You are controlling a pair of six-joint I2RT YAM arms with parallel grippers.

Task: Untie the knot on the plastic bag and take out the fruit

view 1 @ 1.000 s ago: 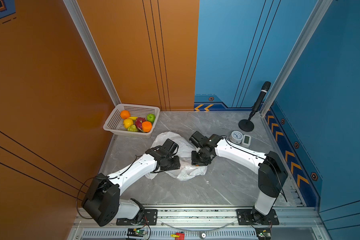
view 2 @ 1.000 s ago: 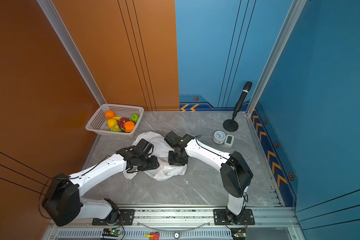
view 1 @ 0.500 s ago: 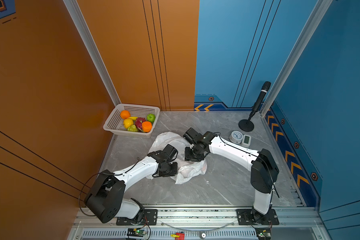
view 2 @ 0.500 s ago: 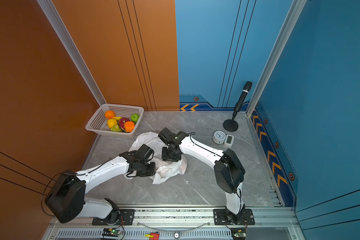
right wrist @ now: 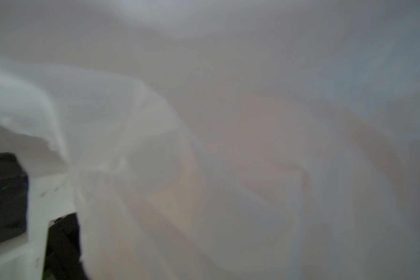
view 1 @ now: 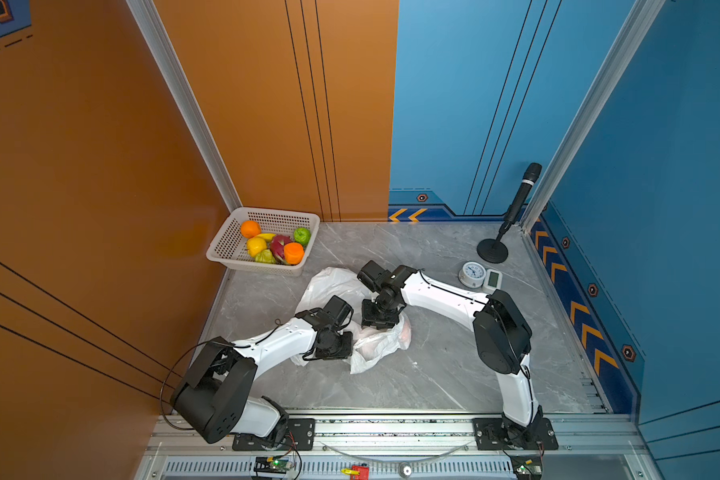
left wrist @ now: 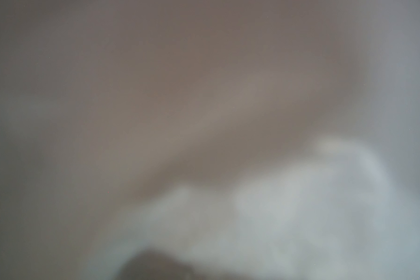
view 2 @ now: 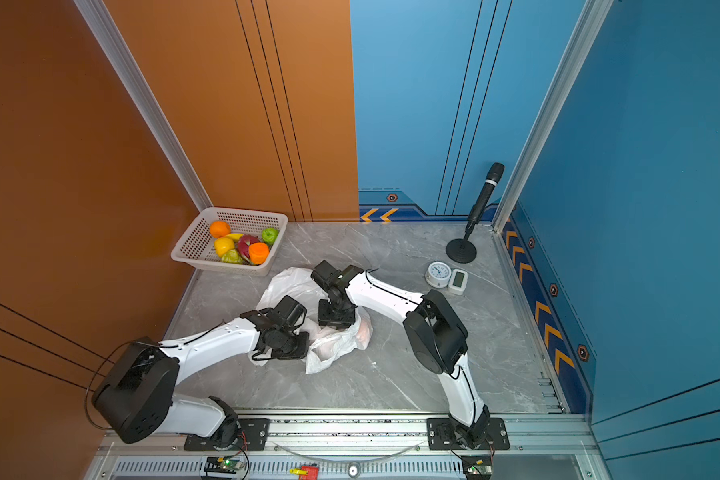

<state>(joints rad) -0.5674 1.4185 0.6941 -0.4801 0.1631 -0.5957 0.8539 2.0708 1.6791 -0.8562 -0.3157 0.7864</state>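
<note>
Marble tabletop (view 1: 454,370): left hand (view 1: 350,347), right hand (view 1: 381,327) shifted closer on plastic bag (view 1: 329,282); cannot tell either hand's opening

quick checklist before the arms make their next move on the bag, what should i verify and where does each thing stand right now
1. knot undone: cannot tell; no knot shows in any view.
2. left gripper holding the plastic bag: cannot tell; its tips are hidden in the folds.
3. right gripper holding plastic: cannot tell; its tips are buried too.
4. bag emptied: not ok; a pinkish lump shows through the plastic in both top views.
5. wrist views usable: not ok; both are blurred by plastic close to the lens.
6. room in the basket: ok; part of its floor is bare beside the fruit.
</note>
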